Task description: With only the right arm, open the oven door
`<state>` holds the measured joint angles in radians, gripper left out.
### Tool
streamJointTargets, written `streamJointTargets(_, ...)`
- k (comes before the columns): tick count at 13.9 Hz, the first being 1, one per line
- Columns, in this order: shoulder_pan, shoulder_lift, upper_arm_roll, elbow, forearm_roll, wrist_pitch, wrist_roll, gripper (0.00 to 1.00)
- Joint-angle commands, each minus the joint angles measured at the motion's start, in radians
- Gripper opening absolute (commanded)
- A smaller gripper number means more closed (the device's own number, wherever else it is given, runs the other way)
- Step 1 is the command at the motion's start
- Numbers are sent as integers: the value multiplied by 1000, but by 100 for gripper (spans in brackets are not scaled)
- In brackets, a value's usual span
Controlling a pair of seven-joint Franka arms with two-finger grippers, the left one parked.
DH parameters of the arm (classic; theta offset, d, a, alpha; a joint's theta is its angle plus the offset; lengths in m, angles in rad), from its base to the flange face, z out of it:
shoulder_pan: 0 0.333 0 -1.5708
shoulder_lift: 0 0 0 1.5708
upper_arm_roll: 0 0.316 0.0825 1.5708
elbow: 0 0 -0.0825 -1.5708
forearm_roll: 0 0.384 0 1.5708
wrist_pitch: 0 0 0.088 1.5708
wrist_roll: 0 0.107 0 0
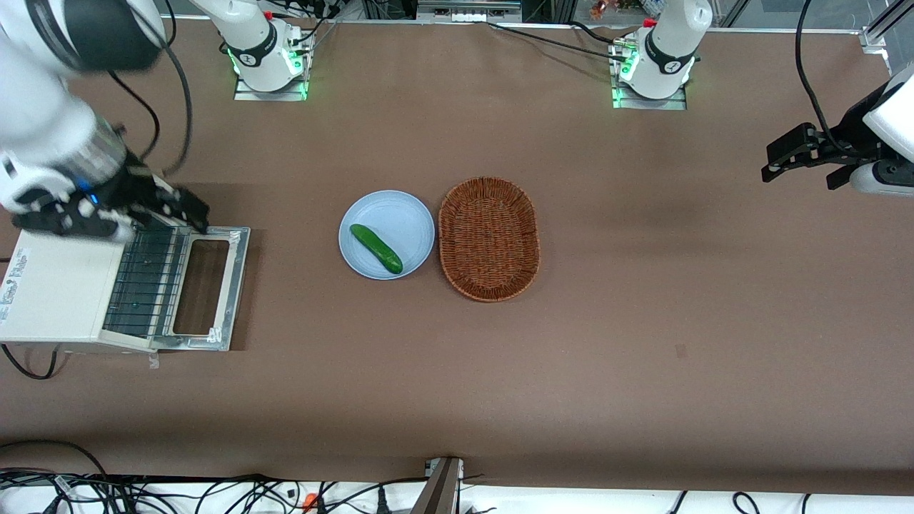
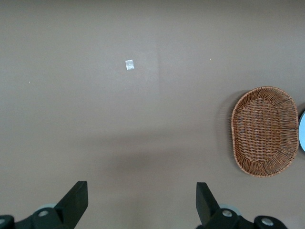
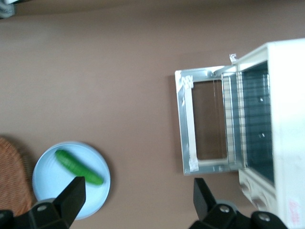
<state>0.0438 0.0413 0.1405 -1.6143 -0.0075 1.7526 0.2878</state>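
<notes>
right arm (image 1: 50,135) bent low, open pincer (image 1: 182,210) above oven door (image 1: 214,289) — folded flat

Right arm (image 1: 50,135) reaches down at its table end; gripper (image 1: 189,214) fingers (image 3: 71,198) spread, holding nothing.

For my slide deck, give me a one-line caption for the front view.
Oven door lies folded down flat, open claw raised above its hinge corner; cucumber on plate beside basket.
</notes>
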Motion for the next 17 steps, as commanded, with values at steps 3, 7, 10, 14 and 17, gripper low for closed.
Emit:
streamJointTargets(3, -15, -127, -24, -36, 67, -99, -137, 100)
streamJointTargets(7, -15, -127, -62, -25, 67, -148, -197, 100)
streamJointTargets(10, -15, -118, -59, -25, 64, -153, -200, 100)
streamJointTargets(14, -13, -115, -56, -24, 66, -176, -200, 100)
streamJointTargets(17, -13, -115, -56, -22, 64, -200, -199, 100)
